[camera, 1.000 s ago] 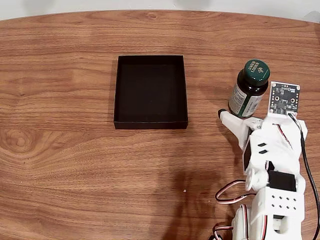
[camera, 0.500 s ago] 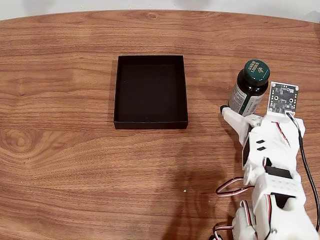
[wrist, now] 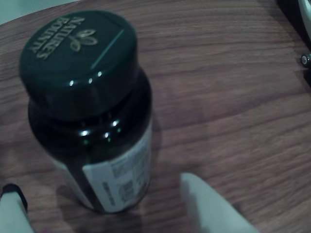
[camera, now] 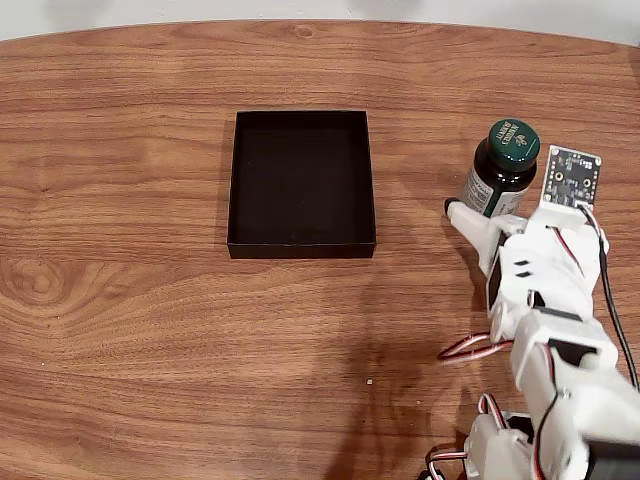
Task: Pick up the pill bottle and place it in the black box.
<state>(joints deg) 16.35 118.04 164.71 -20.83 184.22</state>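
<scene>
Tool [wrist: 104,206] fingers spread around the upright pill bottle [wrist: 92,107].

a wooden table [camera: 150,330] carries the black box [camera: 301,180] and the upright pill bottle [camera: 498,172].

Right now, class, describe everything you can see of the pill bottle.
The pill bottle is a small, dark green, glossy cylinder with a round green embossed cap and a white printed label. It stands upright on the wooden table, right of the black box in the fixed view. The open gripper straddles it; contact is unclear.
</scene>
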